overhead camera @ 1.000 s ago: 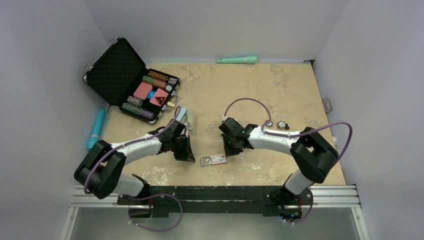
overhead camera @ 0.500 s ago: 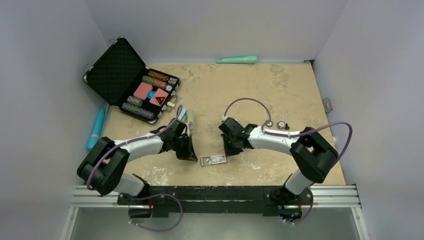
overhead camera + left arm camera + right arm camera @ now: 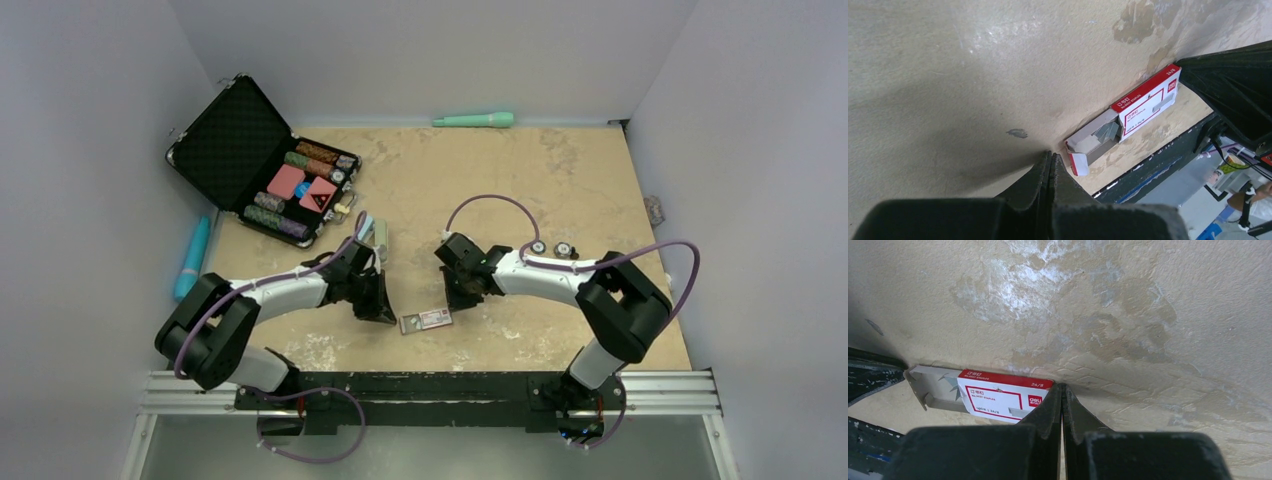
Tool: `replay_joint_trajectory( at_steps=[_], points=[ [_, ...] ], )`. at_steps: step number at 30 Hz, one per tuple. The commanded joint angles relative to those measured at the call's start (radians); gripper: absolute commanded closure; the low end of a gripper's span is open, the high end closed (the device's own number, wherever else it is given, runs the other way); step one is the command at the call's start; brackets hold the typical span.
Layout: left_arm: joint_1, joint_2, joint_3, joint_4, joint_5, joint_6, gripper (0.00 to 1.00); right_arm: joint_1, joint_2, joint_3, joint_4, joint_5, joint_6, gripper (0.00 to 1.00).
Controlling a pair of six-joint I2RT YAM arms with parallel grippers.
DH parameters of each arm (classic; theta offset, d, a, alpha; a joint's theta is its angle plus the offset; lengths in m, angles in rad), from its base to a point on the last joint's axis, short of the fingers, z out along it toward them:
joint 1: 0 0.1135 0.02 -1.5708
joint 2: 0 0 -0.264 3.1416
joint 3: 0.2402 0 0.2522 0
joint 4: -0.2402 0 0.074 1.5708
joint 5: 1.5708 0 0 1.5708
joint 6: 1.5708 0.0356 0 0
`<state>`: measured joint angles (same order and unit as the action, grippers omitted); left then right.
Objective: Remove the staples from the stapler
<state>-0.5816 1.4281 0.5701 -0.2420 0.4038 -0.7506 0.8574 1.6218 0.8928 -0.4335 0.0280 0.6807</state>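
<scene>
A red and white staple box [image 3: 427, 320] lies open on the table between my two grippers; it also shows in the left wrist view [image 3: 1128, 116] and the right wrist view [image 3: 993, 396]. Its open end faces left, with staples showing inside. My left gripper [image 3: 383, 313] is shut and empty, its tips [image 3: 1050, 156] just left of the box's open flap. My right gripper [image 3: 458, 300] is shut and empty, its tips [image 3: 1061, 387] against the box's right end. A pale stapler [image 3: 374, 238] lies behind the left arm, partly hidden.
An open black case [image 3: 262, 160] with poker chips stands at the back left. A blue tube [image 3: 192, 257] lies off the table's left edge, a green tube [image 3: 474, 120] by the back wall. Two small round things [image 3: 552, 248] lie by the right arm.
Both grippers have shifted very slightly; the left arm's elbow moved a little forward. The staple box stays in place.
</scene>
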Motion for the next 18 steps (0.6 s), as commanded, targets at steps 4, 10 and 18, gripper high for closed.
replay_joint_trajectory(
  at_steps=[4, 10, 18],
  points=[
    [-0.014, 0.021, -0.003, 0.018, 0.023, 0.002, 1.00, 0.006, 0.023, 0.024, -0.015, -0.002, 0.000, 1.00],
    [-0.013, -0.066, 0.093, -0.275, -0.168, 0.063, 1.00, 0.006, 0.013, 0.015, -0.024, 0.001, 0.009, 1.00],
    [-0.014, -0.115, 0.025, -0.227, -0.063, -0.011, 1.00, 0.005, 0.008, 0.000, -0.015, -0.003, 0.016, 1.00]
  ],
)
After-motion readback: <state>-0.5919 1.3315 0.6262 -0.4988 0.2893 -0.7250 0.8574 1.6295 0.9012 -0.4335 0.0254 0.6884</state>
